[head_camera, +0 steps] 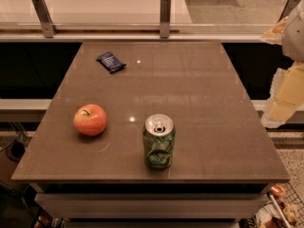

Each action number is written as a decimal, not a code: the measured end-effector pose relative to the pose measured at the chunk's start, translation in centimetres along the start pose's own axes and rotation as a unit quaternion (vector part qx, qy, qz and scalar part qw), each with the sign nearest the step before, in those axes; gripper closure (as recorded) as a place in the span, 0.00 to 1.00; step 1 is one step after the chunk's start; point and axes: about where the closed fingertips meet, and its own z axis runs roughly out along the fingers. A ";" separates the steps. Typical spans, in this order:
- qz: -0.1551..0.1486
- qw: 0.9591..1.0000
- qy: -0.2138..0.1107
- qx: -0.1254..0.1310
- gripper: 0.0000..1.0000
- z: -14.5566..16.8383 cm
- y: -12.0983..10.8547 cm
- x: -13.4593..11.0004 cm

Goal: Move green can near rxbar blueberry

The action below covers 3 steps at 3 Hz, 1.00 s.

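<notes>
On the bench, green can stood upright at 6 o'clock, rxbar blueberry well apart at 11. The gripper hung off the edge at 3 o'clock; jaws were open.

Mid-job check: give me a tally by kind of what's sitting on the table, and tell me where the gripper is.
Drink cans: 1, the green can
Snack bars: 1, the rxbar blueberry
Apples: 1, the apple
Total: 3 things on the table
The gripper is at the right edge of the view, beyond the table's right side, touching none of them.
</notes>
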 end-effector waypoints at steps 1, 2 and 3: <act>0.000 1.000 0.000 0.000 0.00 0.0 0.0 0.0; -0.001 1.000 -0.022 0.000 0.00 0.0 0.1 -0.2; -0.004 0.998 -0.069 -0.003 0.00 1.3 1.1 -0.7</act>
